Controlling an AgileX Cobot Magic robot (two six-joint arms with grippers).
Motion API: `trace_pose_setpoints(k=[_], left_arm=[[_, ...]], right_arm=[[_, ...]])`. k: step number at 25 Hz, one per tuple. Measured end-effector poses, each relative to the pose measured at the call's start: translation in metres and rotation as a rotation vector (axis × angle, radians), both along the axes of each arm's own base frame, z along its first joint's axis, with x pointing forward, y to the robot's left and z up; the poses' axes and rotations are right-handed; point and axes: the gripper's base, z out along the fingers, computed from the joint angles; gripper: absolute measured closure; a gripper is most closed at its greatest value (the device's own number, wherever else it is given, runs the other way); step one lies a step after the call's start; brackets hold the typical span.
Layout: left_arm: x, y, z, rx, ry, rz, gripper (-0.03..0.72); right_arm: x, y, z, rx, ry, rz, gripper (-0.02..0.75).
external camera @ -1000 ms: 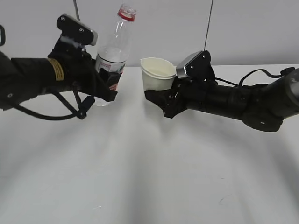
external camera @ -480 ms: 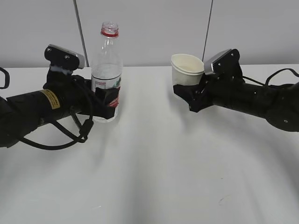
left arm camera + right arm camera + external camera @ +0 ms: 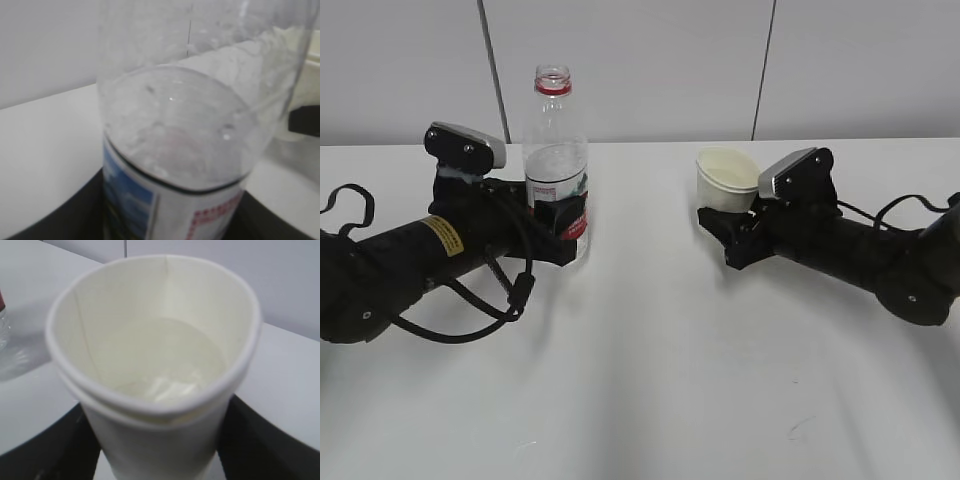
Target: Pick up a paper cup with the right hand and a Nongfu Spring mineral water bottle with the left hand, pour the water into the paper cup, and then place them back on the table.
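Both grippers holding their items, upright, well apart over the table (image 3: 650,380).

The left hand (image 3: 558,228) is gripping the Nongfu Spring mineral water bottle (image 3: 555,160) at its label, at the far left; the uncapped bottle is upright, its base still a little above the tabletop. The right hand (image 3: 725,228) is clasping the paper cup (image 3: 726,180) at the far right; the right wrist view is showing water lying in the cup's bottom. Whether the cup is touching the table is unclear.

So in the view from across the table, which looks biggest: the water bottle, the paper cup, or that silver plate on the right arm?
1. The water bottle, clearly the tallest.
2. The paper cup, clearly bigger than the plate.
3. The silver plate.
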Motion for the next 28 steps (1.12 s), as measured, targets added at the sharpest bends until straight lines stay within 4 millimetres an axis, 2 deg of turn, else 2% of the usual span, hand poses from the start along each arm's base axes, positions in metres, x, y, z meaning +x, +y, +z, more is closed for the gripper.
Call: trace_pose_setpoints(k=[6, 19, 21, 23, 25, 28], left_arm=[[0.001, -0.002, -0.017, -0.04, 0.002, -0.003, 0.329], [0.001, -0.002, -0.032, -0.073, 0.028, 0.001, 0.33], [0.001, -0.002, -0.032, -0.074, 0.028, 0.001, 0.33], [0.001, -0.002, -0.032, -0.074, 0.029, 0.001, 0.305], [0.001, -0.002, -0.032, -0.071, 0.032, 0.001, 0.249], [0.001, -0.002, -0.034, -0.064, 0.042, 0.004, 0.162]], right_arm=[[-0.003, 0.0, -0.031, 0.014, -0.017, -0.001, 0.253], [-0.002, -0.003, -0.039, -0.009, 0.015, -0.034, 0.251], [-0.002, -0.003, -0.039, -0.009, 0.015, -0.035, 0.216], [-0.002, -0.003, -0.039, -0.01, 0.014, -0.036, 0.154], [-0.002, -0.003, -0.039, -0.009, 0.014, -0.037, 0.091], [-0.005, -0.003, -0.041, -0.005, 0.023, -0.038, 0.08]])
